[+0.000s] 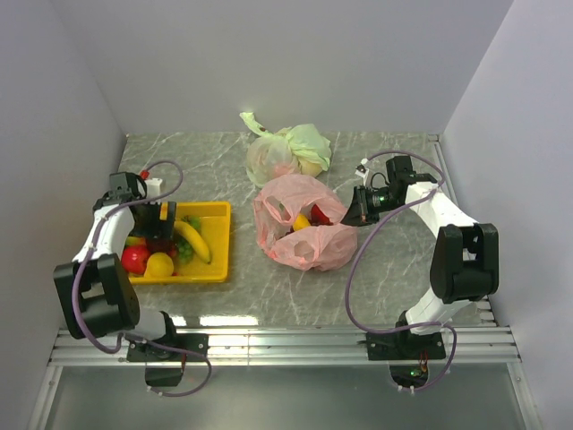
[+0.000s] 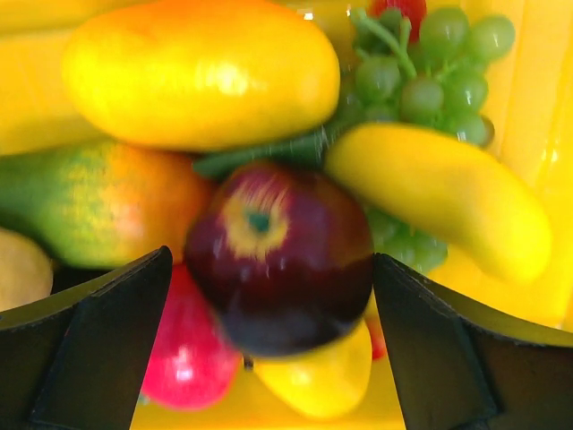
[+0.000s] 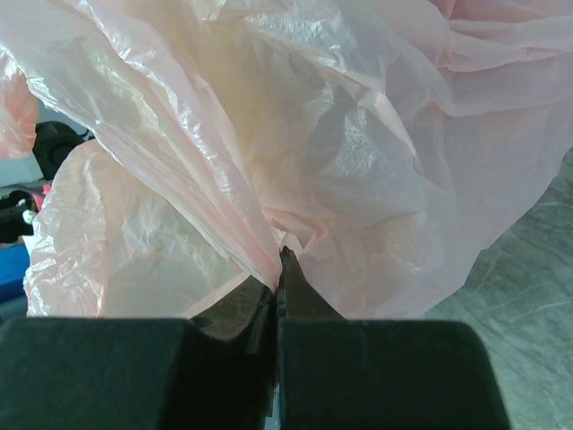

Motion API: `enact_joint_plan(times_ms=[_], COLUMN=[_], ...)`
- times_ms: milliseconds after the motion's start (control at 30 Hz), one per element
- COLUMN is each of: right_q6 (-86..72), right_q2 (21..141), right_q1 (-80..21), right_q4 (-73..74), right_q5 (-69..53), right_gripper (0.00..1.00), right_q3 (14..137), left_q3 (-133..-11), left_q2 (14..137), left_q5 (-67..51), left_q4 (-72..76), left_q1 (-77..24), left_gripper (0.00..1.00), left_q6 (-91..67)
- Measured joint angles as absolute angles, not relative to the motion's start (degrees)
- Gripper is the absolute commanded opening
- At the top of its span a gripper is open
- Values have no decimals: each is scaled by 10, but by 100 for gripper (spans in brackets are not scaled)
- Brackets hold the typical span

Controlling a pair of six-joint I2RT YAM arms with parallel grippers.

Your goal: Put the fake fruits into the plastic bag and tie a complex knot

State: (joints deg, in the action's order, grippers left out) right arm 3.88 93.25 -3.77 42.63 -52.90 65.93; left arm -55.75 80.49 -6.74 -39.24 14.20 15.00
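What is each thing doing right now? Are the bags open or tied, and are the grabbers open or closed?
pink bag, untied, mouth open.
green-and-white bag, knotted shut.
yellow tray, holds fake fruits.
left gripper, open, a finger either side of the dark red apple.
right gripper, shut on the pink bag.

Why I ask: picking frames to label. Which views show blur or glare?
Left wrist: soft focus, dark red apple smeared at its lower edge, glare on the yellow fruit. Right wrist: pink bag crisp. Top external: sharp, white reflections on the table's near edge.
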Motion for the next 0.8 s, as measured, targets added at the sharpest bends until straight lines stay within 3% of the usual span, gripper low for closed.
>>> enact_joint_plan(times_ms=[100,233,367,433,633,800], right_q6=[39,36,33,32,30,28], right_q2=[933,933,933,933,933,933], right_q1=[-38,-38,-38,-38,-42,-45], right_q4=[426,426,426,426,426,426], right_q5=[-529,-528,-525,-525,-525,-527], right_gripper=[0,0,0,0,0,0], right_q3=[659,659,659,659,659,660], left_q3=[-557,-559,-597,-628,-716,-724], left_q2=[823,827,819,804,717,689], left_q5=[-70,-79,-92,-112,-236,-322], left_q4=[-373,-372,-420,-452,-539,-526], left_q1=[142,142,143,144,115,-76], left_gripper=[94,77,43,36,33,23], left_q6=[149,154,158,165,221,230])
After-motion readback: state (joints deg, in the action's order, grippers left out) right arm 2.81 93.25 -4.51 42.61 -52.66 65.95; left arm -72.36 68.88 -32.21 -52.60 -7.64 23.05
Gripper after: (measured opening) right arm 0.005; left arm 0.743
